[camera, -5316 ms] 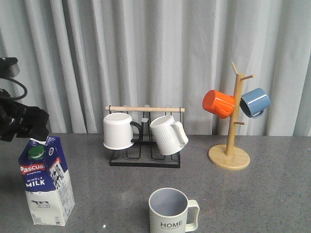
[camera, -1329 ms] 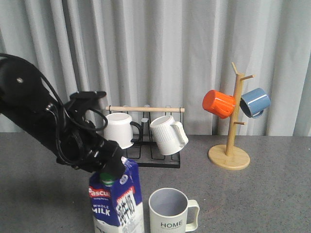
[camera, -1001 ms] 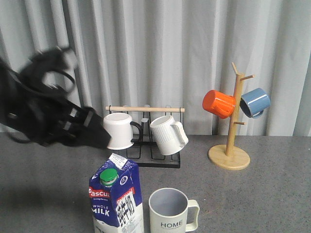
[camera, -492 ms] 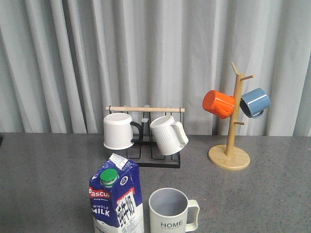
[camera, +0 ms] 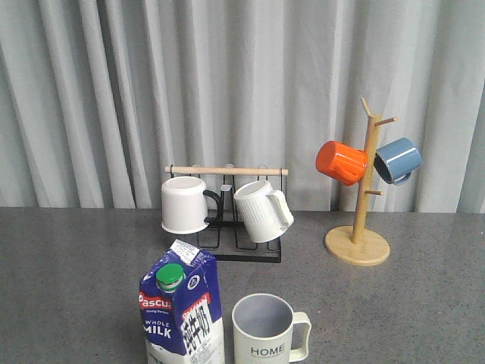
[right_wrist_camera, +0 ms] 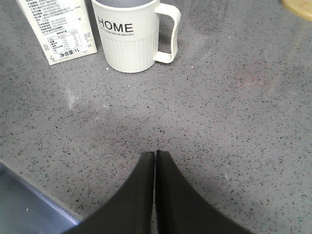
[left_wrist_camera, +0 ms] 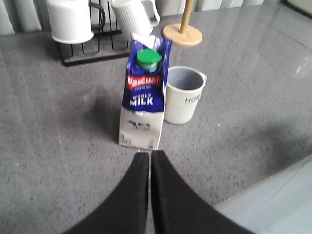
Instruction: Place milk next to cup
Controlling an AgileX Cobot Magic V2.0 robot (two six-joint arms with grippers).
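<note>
The milk (camera: 182, 312) stands upright on the grey table (camera: 68, 280), just to the left of the cup (camera: 267, 327), the two near each other with a narrow gap showing in the front view. Its green cap (camera: 170, 276) sits on the sloped top, above the red band and the white lettering. In my left wrist view the milk (left_wrist_camera: 143, 92) stands in front of my left pincer (left_wrist_camera: 149, 156), whose two dark fingers lie pressed together with only a thin line between them and nothing held. The cup (left_wrist_camera: 183, 94) sits just beside the carton there, open end up, its inside grey-blue.

My right pincer (right_wrist_camera: 155, 155) is likewise closed on nothing, fingers meeting over bare table, well short of the cup (right_wrist_camera: 130, 35). From that side I read the black "HOME" on the cup's cream ribbed wall, with its handle turned away from the milk (right_wrist_camera: 56, 29).

Behind the cup stands a black rack (camera: 226, 243) with a wooden bar, carrying a plain white mug (camera: 185, 204) with a black handle and a ribbed white mug (camera: 261, 210). Further to the right of the cup is a wooden mug tree (camera: 361, 205) on a round base, holding an orange mug (camera: 341, 161) and a blue mug (camera: 397, 159). A grey curtain (camera: 250, 83) hangs behind it all.
</note>
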